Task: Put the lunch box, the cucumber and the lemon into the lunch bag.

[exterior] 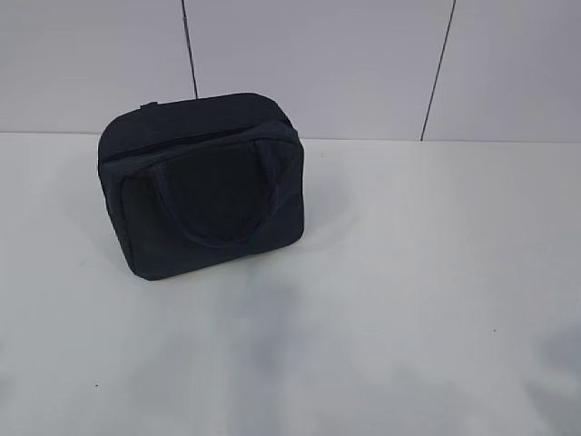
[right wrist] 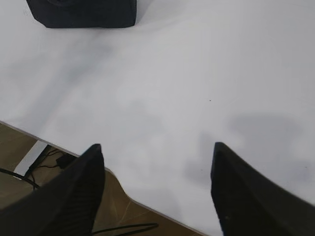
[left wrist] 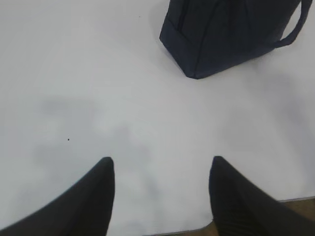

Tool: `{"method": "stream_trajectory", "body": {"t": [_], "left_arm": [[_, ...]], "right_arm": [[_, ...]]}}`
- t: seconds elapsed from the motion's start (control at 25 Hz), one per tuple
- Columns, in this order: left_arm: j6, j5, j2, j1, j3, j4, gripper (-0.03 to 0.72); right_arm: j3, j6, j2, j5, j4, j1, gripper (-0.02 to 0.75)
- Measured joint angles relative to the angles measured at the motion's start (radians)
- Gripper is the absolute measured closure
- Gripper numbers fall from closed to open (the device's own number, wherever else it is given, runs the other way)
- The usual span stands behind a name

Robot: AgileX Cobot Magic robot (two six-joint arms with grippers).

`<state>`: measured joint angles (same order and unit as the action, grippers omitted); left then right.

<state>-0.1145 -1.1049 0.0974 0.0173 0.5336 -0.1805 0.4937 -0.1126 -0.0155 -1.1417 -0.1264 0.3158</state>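
Left wrist view: my left gripper [left wrist: 162, 172], fingers spread, grasping nothing; right gripper [right wrist: 157, 162] likewise released. Beyond, at one o'clock: one lunch bag [exterior: 201, 182] on the white table [exterior: 436, 272], apparently zipped. Lunch box, cucumber, lemon: none visible. Advice: steady the bag with one gripper while unzipping.

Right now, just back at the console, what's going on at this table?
Nothing is being handled. The navy lunch bag sits alone on the white table, toward the back left, and looks closed as far as the exterior view shows. The left end effector and right end effector are both open and empty over the near edge, well short of the bag. No lunch box, cucumber or lemon is visible in any view.
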Motion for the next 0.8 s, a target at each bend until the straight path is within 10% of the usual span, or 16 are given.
{"method": "stream_trajectory", "body": {"t": [0.8], "left_arm": [[0.029,0.0,0.0,0.0,-0.002,0.018,0.264]], "right_arm": [[0.0,0.088,0.0,0.0,0.074,0.0,0.275]]}}
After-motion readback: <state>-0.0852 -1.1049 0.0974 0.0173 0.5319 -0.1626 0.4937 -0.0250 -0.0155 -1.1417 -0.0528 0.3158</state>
